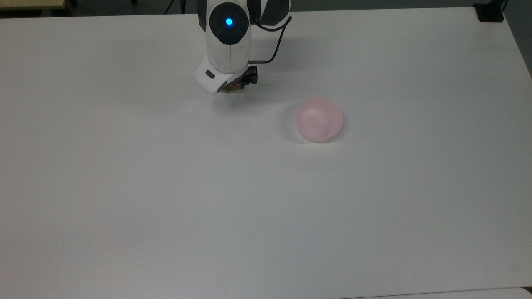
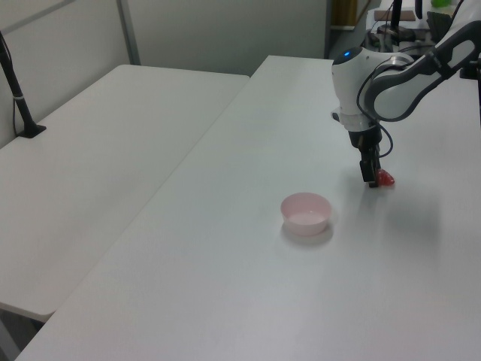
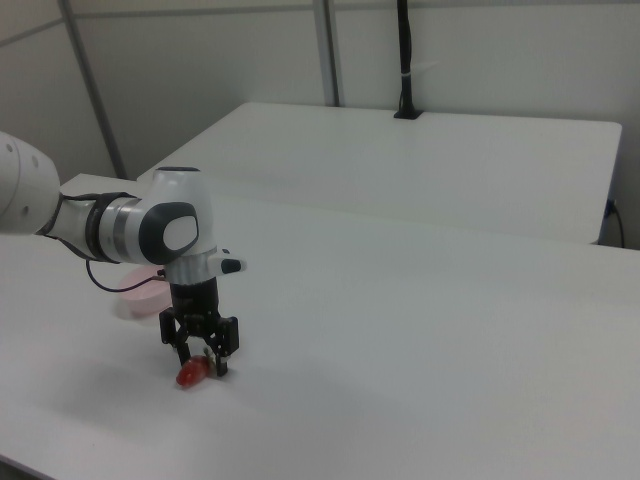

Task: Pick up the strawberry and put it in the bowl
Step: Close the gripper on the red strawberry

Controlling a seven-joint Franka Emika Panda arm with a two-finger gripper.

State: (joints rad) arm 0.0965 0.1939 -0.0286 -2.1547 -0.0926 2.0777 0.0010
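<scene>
Top view: white Franka arm's black two-finger gripper [image 1: 237, 86] sits low over the white table [image 1: 208, 199], hiding most of the small glossy red toy strawberry [image 1: 231, 89], w/ the pale pink translucent round plastic bowl [image 1: 319, 119] well apart at the top view's right. Left view: strawberry [image 2: 385, 178] lies on the table just beside the fingertips. Right view: fingers spread, straddling the strawberry [image 3: 191, 374], not closed on it — apparently lined up for a pinch.

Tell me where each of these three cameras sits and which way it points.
Top view: high above, looking down on the table; arm and bowl show.
Left view: off one table end, looking along it; hand at the strawberry.
Right view: low, opposite side; hand over the strawberry.
All share arm and bowl.
</scene>
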